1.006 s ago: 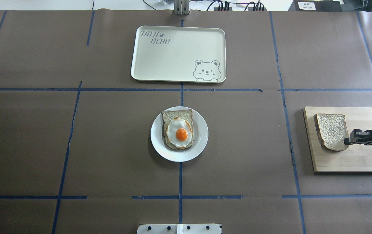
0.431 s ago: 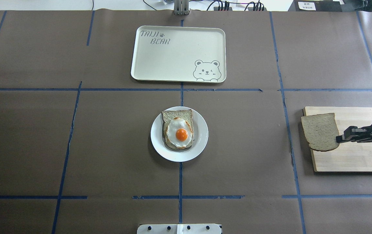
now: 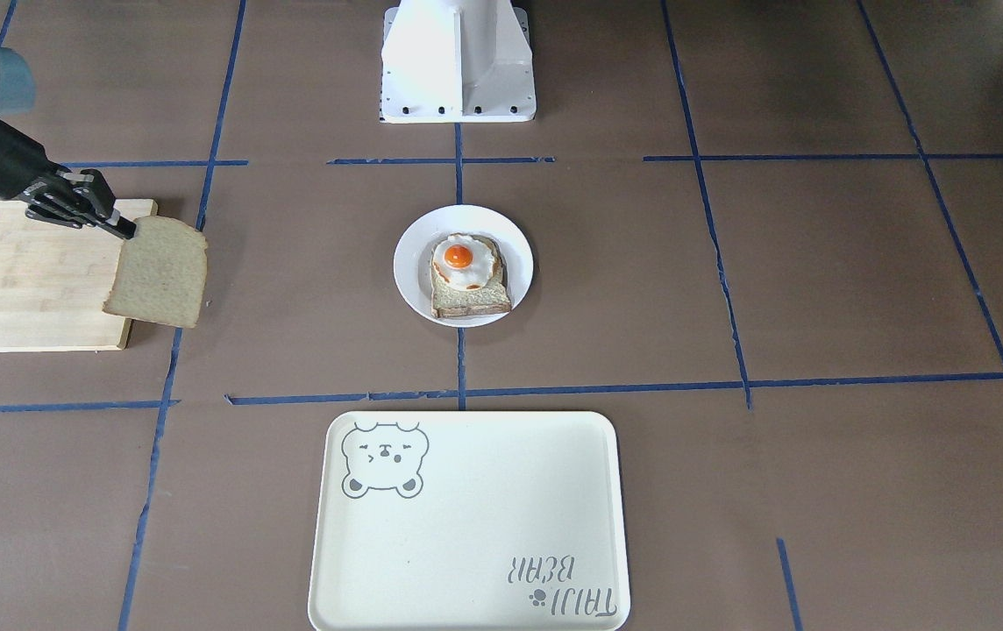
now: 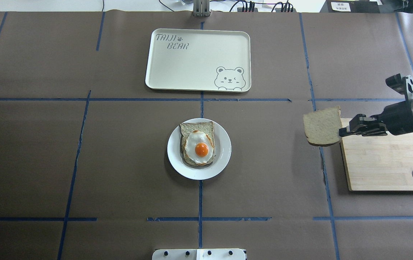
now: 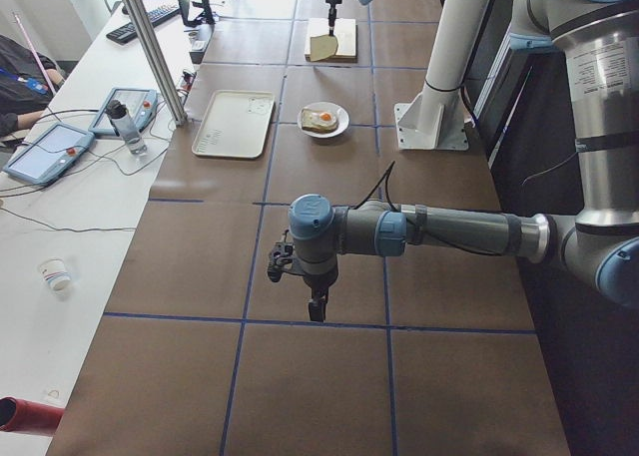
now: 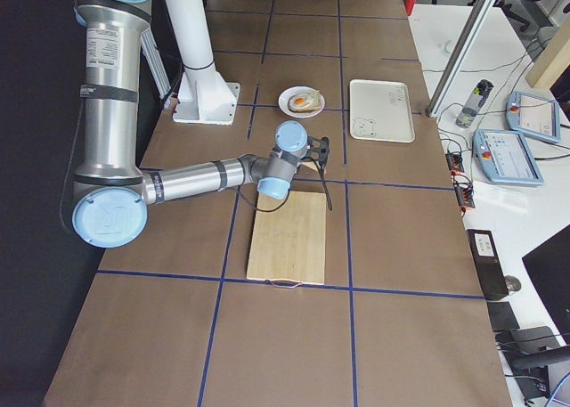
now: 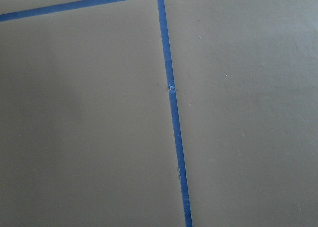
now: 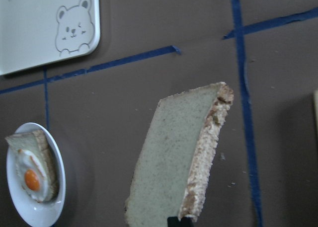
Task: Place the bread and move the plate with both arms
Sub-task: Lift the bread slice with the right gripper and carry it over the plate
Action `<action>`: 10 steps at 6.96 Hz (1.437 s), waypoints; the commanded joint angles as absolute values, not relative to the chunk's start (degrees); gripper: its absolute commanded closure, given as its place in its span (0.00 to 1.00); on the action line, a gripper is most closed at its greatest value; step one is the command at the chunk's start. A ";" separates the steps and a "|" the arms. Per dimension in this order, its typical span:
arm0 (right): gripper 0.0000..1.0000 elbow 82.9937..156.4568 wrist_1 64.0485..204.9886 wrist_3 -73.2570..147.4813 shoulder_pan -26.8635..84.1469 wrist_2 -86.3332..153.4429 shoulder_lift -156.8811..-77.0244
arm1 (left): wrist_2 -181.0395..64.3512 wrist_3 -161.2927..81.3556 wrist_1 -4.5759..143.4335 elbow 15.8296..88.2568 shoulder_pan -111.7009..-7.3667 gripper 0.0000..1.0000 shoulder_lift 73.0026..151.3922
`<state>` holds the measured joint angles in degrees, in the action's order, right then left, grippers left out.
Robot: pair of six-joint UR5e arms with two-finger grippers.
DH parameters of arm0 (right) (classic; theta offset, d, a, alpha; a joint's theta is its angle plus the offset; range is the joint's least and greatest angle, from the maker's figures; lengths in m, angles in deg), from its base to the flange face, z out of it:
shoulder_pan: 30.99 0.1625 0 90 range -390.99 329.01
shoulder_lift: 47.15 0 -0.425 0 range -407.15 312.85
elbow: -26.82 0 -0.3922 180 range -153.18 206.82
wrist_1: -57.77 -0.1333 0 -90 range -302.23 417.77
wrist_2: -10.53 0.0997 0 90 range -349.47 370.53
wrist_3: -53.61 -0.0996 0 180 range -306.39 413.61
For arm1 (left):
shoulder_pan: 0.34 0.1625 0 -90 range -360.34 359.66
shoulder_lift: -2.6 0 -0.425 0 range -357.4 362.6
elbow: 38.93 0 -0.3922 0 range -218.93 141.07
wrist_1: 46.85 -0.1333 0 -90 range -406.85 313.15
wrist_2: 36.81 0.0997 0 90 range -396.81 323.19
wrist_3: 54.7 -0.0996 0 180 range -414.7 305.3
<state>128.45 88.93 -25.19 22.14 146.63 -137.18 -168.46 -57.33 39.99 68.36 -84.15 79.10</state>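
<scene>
My right gripper (image 4: pixel 340 131) is shut on one edge of the plain brown bread (image 4: pixel 322 125) and holds it in the air, tilted, just past the left edge of the wooden board (image 4: pixel 383 162). The bread also shows in the front view (image 3: pixel 158 273), held by the gripper (image 3: pixel 126 230), and in the right wrist view (image 8: pixel 171 162). The white plate (image 4: pixel 225 151) sits at the table's middle and bears a slice with a fried egg (image 4: pixel 199 144). My left gripper (image 5: pixel 317 308) hangs over bare table far off; I cannot tell whether it is open.
A cream tray with a bear drawing (image 4: pixel 192 61) lies beyond the plate. The white robot base (image 3: pixel 458 61) stands at the near edge. Blue tape lines cross the brown table cover.
My right gripper has lifted the bread off the wooden board and carried it left and a little farther away, toward the plate. The plate and the tray have not moved.
</scene>
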 commanded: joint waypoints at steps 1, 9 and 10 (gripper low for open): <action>1.00 128.51 89.15 -34.76 19.48 145.37 -127.34 | -168.47 -57.25 39.99 68.74 -84.19 0.00 79.07; 1.00 125.35 97.23 -26.28 -2.40 118.77 -111.13 | -168.38 -57.34 39.90 69.09 -84.19 0.00 79.07; 1.00 125.34 97.15 -26.19 -2.95 118.03 -111.13 | -168.47 -57.34 39.90 69.09 -84.19 0.00 79.07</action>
